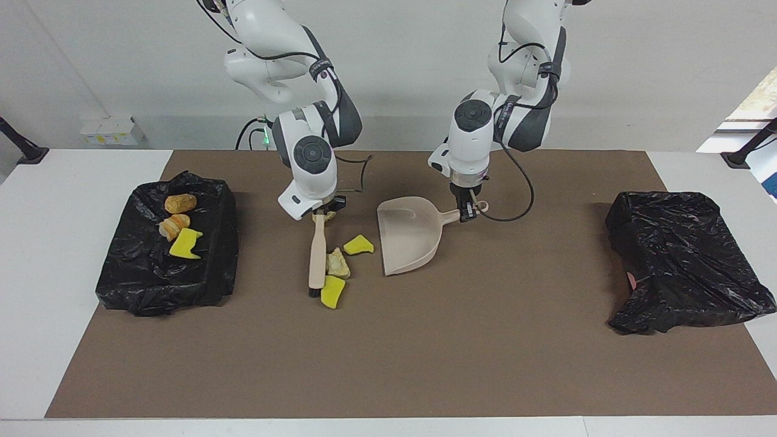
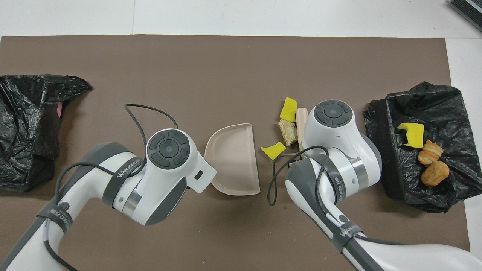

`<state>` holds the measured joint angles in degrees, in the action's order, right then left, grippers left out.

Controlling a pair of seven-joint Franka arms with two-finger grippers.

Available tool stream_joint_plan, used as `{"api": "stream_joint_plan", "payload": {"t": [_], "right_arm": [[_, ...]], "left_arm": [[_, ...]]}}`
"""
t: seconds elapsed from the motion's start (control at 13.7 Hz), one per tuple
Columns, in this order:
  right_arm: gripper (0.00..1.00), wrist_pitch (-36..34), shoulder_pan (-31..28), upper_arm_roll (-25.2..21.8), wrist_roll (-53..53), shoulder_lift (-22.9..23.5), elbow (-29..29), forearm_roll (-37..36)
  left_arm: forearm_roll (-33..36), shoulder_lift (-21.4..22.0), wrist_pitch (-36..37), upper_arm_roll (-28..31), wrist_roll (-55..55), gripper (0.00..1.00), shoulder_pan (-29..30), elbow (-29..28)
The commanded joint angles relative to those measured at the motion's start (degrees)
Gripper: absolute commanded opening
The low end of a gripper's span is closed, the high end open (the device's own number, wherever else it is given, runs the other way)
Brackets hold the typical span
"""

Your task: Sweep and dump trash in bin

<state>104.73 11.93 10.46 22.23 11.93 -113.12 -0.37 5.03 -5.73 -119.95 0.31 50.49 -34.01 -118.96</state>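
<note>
Facing view, left to right. Black-bagged bin point(image 1: 167, 243) at left of frame, sitting on the left edge of the brown mat point(image 1: 400, 364). On it: three scraps, namely one brown roll-like lump point(image 1: 180, 203), one orange-and-pale lump point(image 1: 174, 225) and one yellow chunk point(image 1: 185, 243).

Left of centre: right hand point(image 1: 320, 212), clenched on the handle of the beige hand brush point(image 1: 316, 254). The brush lies lengthwise down the frame, bristle end lowest. Against its right side: one pale beige lump point(image 1: 337, 263), one yellow chunk point(image 1: 332, 292) touching the bristle end, and one more yellow chunk point(image 1: 358, 244) just right of those. A fourth scrap, pale, peeks out under the right hand point(image 1: 328, 215), mostly hidden. Loose trash on the mat counts four; seven in all.

Centre: beige dustpan point(image 1: 407, 241), open mouth to the left, narrow gap between its lip and the nearest yellow chunk. Left hand point(image 1: 467, 212) grasps the dustpan's handle.

Right of frame: second black bag point(image 1: 680, 261), crumpled, partly off the mat's right edge; contents cannot be told.

Open room: whole lower band of the mat is bare, also the stretch between dustpan and second bag. White counter point(image 1: 73, 182) borders the mat on both sides.
</note>
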Motion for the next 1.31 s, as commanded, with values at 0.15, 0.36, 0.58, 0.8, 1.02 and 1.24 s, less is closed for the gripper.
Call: {"api": "stream_joint_plan", "payload": {"t": [0.15,0.36,0.58,0.8,1.02,1.24], "right_arm": [[0.00,-1.9,3.7,0.3,-9.7,-1.7,-2.3,5.6],[0.00,-5.1,7.2,0.3,-16.4,-3.5,-3.6,8.2],[0.00,-7.2,7.8,0.3,-17.0,-4.0,-1.3,9.5],[0.00,-10.5,6.9,-0.4,-17.0,-4.4,1.8,8.7],[0.00,-7.9,5.3,-0.4,-17.5,-3.3,3.3,4.2],[0.00,-6.2,2.5,-0.2,-18.4,-1.0,5.7,-2.4]], "left_arm": [[0.2,2.5,-2.0,0.5,-6.0,0.00,-0.7,-4.4],[-0.4,2.6,-2.1,0.4,-7.4,0.00,-0.8,-4.7],[-0.4,2.6,-2.1,0.4,-7.3,0.00,-0.7,-5.0],[-0.4,2.6,-2.2,0.5,-7.1,0.00,-0.5,-5.1],[-0.4,2.6,-1.9,0.6,-7.2,0.00,-0.1,-5.1],[-0.4,2.6,-1.4,0.7,-7.2,0.00,0.2,-5.1]]}}
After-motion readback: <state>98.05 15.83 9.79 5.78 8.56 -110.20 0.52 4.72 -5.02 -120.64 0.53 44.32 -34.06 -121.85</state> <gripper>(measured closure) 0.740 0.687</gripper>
